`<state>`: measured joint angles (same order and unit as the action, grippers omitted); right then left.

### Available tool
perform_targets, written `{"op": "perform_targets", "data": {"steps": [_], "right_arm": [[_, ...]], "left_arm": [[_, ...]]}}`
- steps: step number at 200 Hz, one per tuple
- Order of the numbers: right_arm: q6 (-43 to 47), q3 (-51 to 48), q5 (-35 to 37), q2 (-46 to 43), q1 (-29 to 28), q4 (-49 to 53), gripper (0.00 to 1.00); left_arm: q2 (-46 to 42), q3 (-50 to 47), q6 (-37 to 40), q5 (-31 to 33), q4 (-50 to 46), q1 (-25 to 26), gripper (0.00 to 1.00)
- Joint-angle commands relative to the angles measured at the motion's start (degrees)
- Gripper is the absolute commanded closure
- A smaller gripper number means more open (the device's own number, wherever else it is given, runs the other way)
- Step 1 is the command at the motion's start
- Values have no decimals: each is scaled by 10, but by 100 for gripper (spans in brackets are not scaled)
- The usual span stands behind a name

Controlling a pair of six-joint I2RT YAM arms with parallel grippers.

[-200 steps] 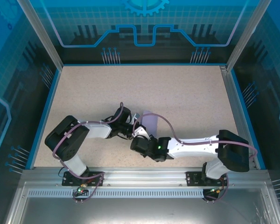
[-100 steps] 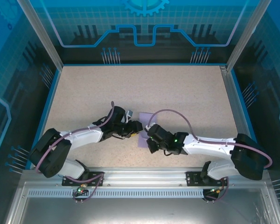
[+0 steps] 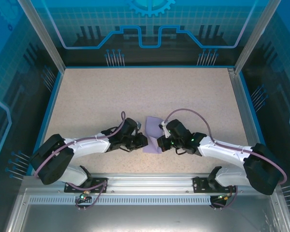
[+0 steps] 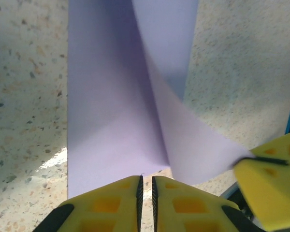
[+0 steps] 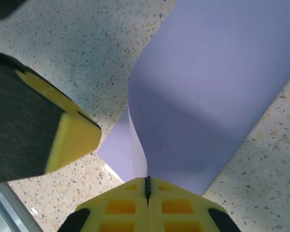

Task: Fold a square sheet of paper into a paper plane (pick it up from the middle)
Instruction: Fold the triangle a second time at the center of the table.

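Surface: speckled beige surface (image 3: 193, 96), carrying everything in play.
Arms: white-and-black left arm (image 3: 87, 144) and right arm (image 3: 222, 150), both stretched low toward the near middle, with their wrists close together.
Paper: thin pale lavender square sheet of paper (image 3: 152, 128), lying on the surface between the two wrists. One part is flat and one flap is raised and curls over it. It is part-folded and, by my reading, far from a plane.
Left: yellow-padded left gripper (image 4: 146, 178), jaws almost together with only a thin slit between, at the near edge of the flat part. I cannot tell whether it pinches or merely pins the paper.
Right: yellow-padded right gripper (image 5: 147, 179), jaws closed tight on the edge of the raised flap.
Risk, skew: if the flat part slides under a weak left hold, the crease would likely land off-line.
Risk, tear: if the two ends are pulled apart, the thin sheet could rip or crumple at the pinch.
Risk, clash: the fingertips sit just beside each other, so a careless sweep could knock them together.
Count: one surface, two arms, two grippers, one sheet.
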<state>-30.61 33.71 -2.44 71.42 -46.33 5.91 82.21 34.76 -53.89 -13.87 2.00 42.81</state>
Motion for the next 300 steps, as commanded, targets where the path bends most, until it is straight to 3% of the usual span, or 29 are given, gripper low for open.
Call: {"op": "perform_targets", "data": {"steps": [1,77,150,300], "right_arm": [[-4,-8,-35,0,17,-11,96],[-8,2,-35,28,42,5,96],[1,25,-57,68,51,0,97],[31,114,-37,204,77,43,98]], "left_arm": [[27,5,-4,20,-7,11,85],[88,15,-19,24,-1,29,87],[82,48,21,137,-152,28,90],[79,56,38,149,-156,27,89]]}}
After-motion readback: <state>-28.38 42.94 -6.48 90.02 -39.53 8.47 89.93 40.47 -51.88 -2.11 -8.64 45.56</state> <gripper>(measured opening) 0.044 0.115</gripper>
